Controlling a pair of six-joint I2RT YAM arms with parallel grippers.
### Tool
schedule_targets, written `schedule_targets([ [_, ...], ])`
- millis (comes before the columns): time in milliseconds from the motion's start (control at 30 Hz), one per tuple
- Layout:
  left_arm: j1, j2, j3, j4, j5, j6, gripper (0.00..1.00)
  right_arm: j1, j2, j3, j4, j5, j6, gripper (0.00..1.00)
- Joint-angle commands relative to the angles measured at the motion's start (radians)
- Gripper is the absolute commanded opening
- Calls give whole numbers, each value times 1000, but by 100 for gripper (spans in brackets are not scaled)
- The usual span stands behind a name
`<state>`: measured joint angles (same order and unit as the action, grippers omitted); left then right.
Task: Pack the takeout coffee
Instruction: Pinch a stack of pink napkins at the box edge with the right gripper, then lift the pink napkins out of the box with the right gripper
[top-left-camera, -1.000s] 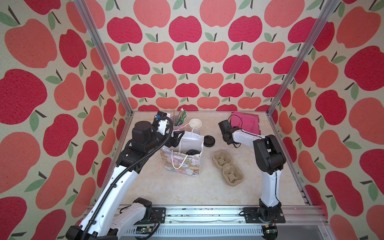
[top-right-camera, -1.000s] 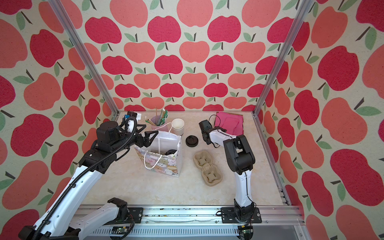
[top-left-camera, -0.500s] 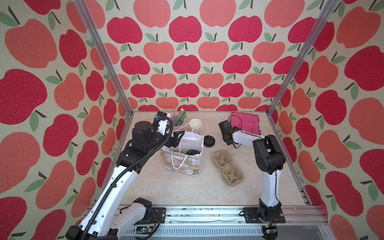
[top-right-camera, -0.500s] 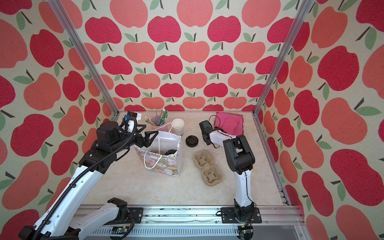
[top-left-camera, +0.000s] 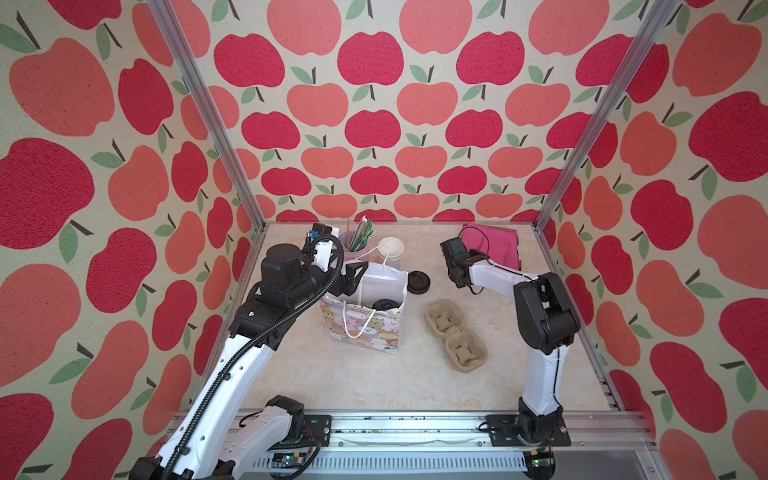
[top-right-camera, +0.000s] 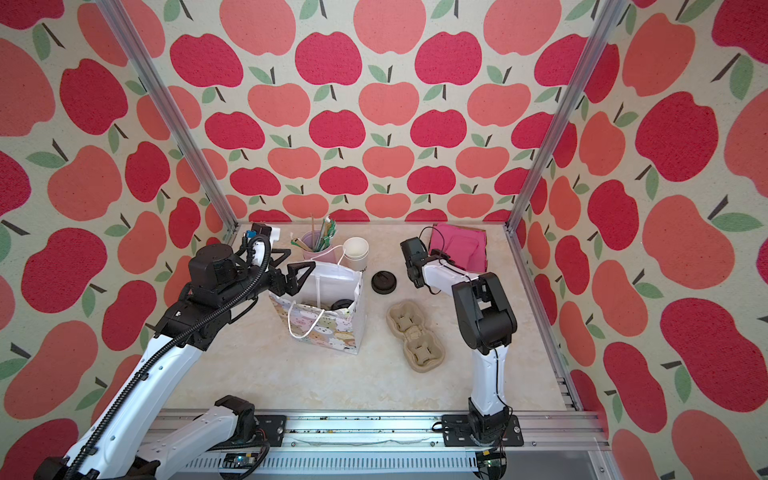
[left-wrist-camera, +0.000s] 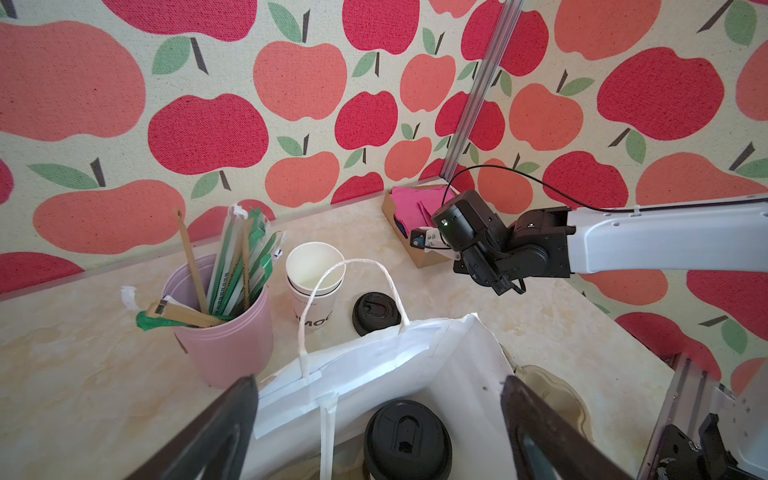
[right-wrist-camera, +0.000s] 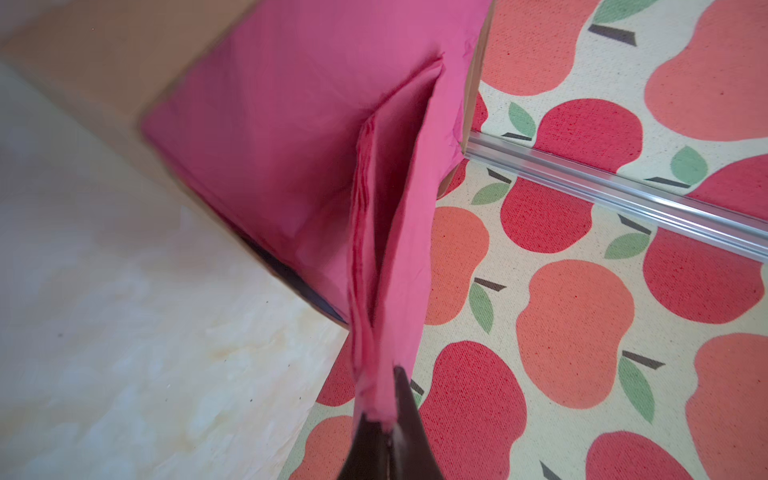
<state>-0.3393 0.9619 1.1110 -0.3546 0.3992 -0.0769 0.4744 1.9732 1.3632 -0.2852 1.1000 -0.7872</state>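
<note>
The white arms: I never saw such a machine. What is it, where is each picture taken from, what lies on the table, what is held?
Two robot arms, each ending in a gripper. Two pictures look down from overhead; two come from wrist cameras. On the table: a bag holding a lidded cup, a straw cup, white cups, a loose lid, a carrier, pink napkins. The left gripper is open and empty by the bag; the right gripper is shut on one napkin.
</note>
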Motion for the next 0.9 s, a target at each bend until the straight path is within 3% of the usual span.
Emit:
schedule_targets([
  [0,-6,-21,-17,20,0,-1,94,-13,-100,1,50,9,-27,0],
  [300,-5,-29,-23,28,6,-12,94,-8,-257,110,-128,-87,36,0],
  [600,-6,-34,-30,34,2,-15,94,-3,-365,264,-413,-386,115,0],
  [867,-6,-34,-27,32,1,-13,94,28,-472,296,-440,-557,85,0],
])
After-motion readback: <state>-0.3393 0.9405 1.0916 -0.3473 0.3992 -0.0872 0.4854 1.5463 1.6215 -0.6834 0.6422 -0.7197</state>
